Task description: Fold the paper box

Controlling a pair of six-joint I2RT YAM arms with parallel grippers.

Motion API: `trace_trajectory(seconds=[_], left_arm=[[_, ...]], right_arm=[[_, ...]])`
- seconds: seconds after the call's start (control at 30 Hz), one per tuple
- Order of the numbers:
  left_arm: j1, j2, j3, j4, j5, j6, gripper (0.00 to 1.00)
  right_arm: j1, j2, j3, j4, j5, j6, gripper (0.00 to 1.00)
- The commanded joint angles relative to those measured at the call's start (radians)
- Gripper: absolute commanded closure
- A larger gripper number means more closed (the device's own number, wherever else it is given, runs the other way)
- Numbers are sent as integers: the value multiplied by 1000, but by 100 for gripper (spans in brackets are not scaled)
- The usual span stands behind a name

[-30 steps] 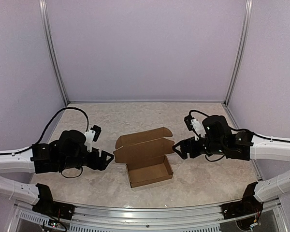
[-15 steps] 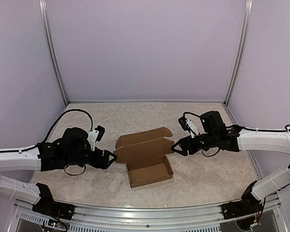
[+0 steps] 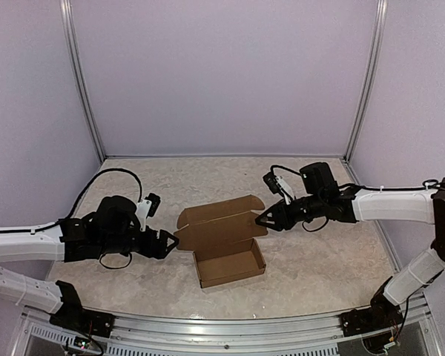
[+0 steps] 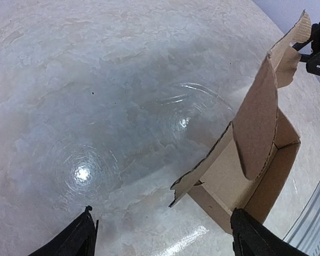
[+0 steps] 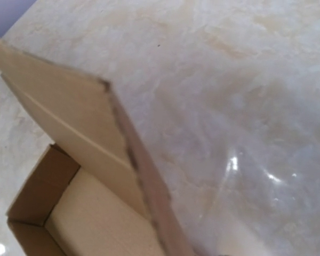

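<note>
Top external view, left to right: left fingers released, spread beside the paper box on the tabletop, lid raised. Light, easily creased card, judged best taken at the lid's edge. Right fingers are there, partly open; I cannot tell whether they are closing.

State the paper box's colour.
The paper box is plain brown cardboard; the left wrist view shows it best.

The top view is softly, evenly lit. Round glare spots are seen on the glossy table, lower left and centre of the left wrist view. The paper box is blurred in the right wrist view.
</note>
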Motion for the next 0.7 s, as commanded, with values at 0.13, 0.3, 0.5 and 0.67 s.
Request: trace_trajectory(seconds=[0.13,0.3,0.5,0.67], left_arm=[[19,-16,11,-17,-18,0,16],[29,-15,15,-4,-15,16,16],[50,-3,20,28,9,61,16],[70,3,20,76,33,114,16]], right_arm=[[-12,45,37,2,-84,-38,79],[-12,34,30,-11,-87,-44,91],[-12,16,26,-27,-98,-56,100],[-12,-6,12,-32,-117,-67,100]])
